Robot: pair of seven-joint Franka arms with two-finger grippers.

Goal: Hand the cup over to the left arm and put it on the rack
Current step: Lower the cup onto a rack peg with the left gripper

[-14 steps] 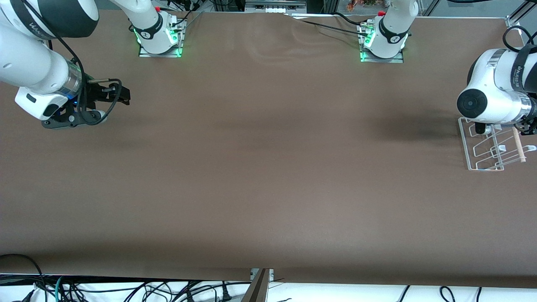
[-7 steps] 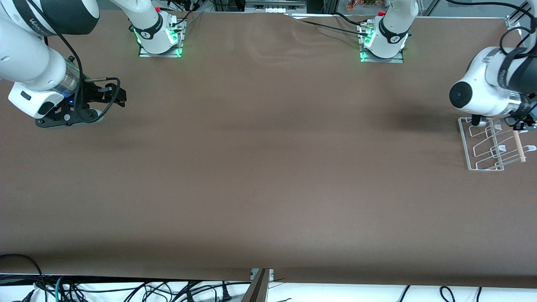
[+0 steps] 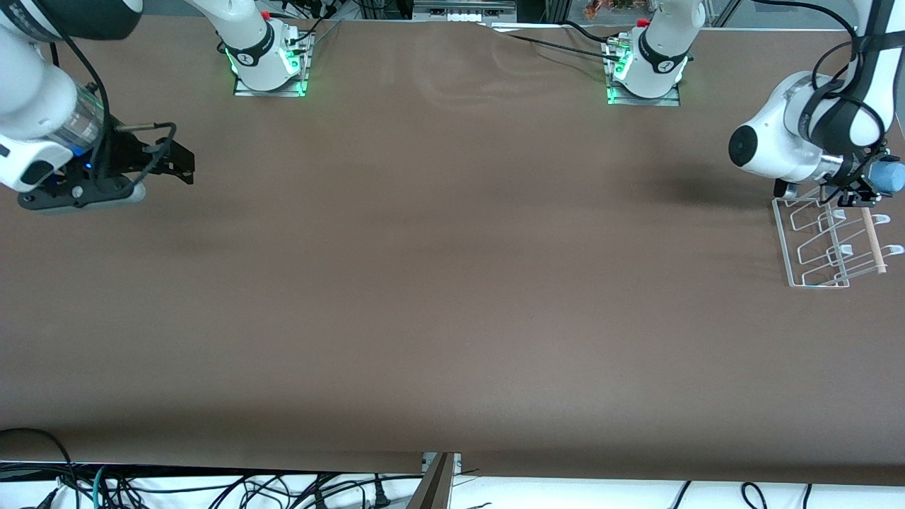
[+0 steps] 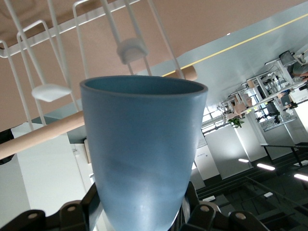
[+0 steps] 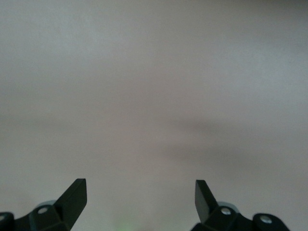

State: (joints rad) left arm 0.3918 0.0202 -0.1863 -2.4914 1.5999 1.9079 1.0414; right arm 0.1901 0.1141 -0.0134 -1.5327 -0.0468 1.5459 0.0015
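Observation:
The light-blue cup (image 3: pixel 888 177) is held in my left gripper (image 3: pixel 868 188), which is shut on its lower body, above the end of the rack (image 3: pixel 820 244) that lies toward the robot bases. The cup lies tilted on its side. In the left wrist view the cup (image 4: pixel 142 154) fills the middle, its open rim facing the rack's white prongs (image 4: pixel 130 48) and the wooden dowel (image 4: pixel 43 134). My right gripper (image 3: pixel 177 159) is open and empty over bare table at the right arm's end; its wrist view (image 5: pixel 139 192) shows only brown tabletop between the fingers.
The rack stands near the table's edge at the left arm's end, with the dowel (image 3: pixel 872 240) across its top. The two arm bases (image 3: pixel 269 67) (image 3: pixel 645 74) stand along the table's robot side. Cables hang below the table's front edge (image 3: pixel 212 488).
The left arm has swung toward the robot bases, and the cup now shows beside its wrist over the rack's end. The right arm has drawn back toward its end of the table.

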